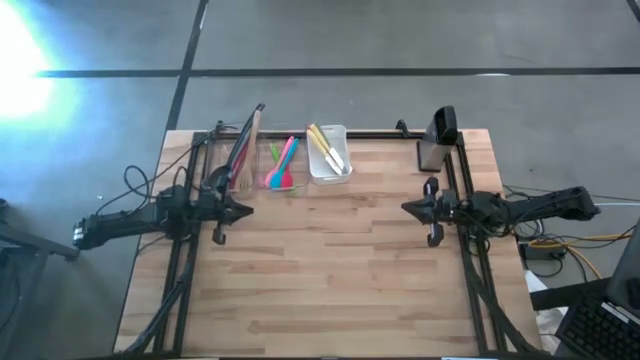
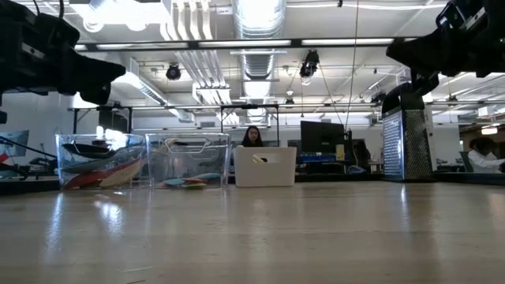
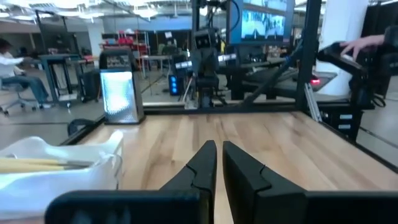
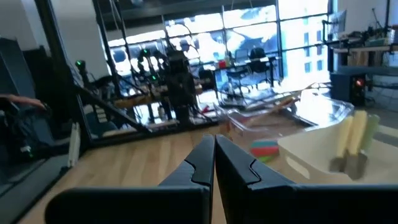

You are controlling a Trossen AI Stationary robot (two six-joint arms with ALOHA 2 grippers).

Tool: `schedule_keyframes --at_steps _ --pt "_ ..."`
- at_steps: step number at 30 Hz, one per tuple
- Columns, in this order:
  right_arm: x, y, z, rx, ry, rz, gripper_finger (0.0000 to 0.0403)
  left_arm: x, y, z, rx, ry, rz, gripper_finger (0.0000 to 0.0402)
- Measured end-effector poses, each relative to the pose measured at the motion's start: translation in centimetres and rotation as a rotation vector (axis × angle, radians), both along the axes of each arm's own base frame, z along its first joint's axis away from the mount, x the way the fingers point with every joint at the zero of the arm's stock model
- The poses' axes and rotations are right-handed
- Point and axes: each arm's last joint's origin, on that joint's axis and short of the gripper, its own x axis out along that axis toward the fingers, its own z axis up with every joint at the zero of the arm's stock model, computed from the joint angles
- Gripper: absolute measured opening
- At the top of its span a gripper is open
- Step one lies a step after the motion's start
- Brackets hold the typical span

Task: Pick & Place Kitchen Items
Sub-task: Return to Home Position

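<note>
The utensils (image 1: 285, 162) lie in three bins along the table's (image 1: 330, 285) far edge: wooden, red and black ones in the left clear bin (image 2: 95, 143), pink, teal and green in the middle clear bin (image 2: 189, 150), pale yellow in the white bin (image 2: 266, 172). The left gripper (image 1: 247, 211) hangs near the left edge and the right gripper (image 1: 406, 208) near the right edge, each with its fingers pressed together.
</note>
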Motion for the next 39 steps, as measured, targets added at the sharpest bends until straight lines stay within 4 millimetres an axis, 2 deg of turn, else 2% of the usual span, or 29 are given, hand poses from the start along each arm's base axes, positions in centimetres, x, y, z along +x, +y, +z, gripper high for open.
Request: schedule_keyframes --at_steps 7,11,39 --pt "-1.3 -0.4 -1.3 -0.012 0.12 -0.029 0.0008 0.0 0.0 -0.1 -0.001 0.006 0.0 0.0026" --pt "-1.7 -0.7 -0.9 -0.03 0.061 -0.044 0.0009 0.0 0.0 0.0 0.0 -0.002 0.001 0.0026" --pt "-1.4 -1.0 -1.2 -0.024 0.103 -0.069 0.0009 0.1 0.0 0.0 -0.002 0.011 0.007 0.0026"
